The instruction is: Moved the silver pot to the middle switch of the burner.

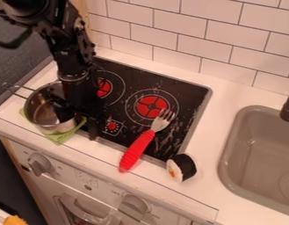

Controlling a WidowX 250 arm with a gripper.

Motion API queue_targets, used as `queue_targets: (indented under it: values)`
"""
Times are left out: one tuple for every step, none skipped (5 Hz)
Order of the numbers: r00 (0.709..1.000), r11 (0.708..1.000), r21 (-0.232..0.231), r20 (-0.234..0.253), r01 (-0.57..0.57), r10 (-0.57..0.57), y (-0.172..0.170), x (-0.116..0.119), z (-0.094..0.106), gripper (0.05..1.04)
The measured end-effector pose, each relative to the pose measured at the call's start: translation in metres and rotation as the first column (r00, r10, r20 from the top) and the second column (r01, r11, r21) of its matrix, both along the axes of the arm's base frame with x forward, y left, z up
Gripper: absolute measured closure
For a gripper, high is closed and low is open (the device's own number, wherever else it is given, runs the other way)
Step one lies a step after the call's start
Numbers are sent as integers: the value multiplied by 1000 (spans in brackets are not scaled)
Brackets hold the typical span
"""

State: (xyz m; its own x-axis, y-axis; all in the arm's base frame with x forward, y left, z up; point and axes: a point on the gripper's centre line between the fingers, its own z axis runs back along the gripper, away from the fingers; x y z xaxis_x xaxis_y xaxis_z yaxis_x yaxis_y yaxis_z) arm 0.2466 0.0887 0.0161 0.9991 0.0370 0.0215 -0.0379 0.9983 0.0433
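Straddling the right wall of the silver pot (38,110), end effector (79,121) with fingers spread apart.

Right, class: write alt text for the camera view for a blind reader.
A robot hand hangs at a silver pot on green cloth, at a black stovetop's left end; a red-handled fork lies across its front edge, with a toy sushi roll and sink to the right.

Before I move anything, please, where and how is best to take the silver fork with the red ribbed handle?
Probably by the middle of the red handle, coming from above and closing across its width. It is long, narrow and thicker than the neck, and it slants over the front edge of the black glass cooktop, with nothing lying on it.
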Motion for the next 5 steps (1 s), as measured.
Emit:
queue_targets:
  values:
    - [1000,1000,7,-2,6,-6,1,-1,0,586]
    - [1000,1000,12,-17,24,-23,0,-2,0,828]
    - [995,995,28,-29,93,-92,-5,2,7,975]
    - [976,975,44,-11,216,-216,-23,18,24,1006]
    - [912,911,71,29,406,-409,-67,53,51,1006]
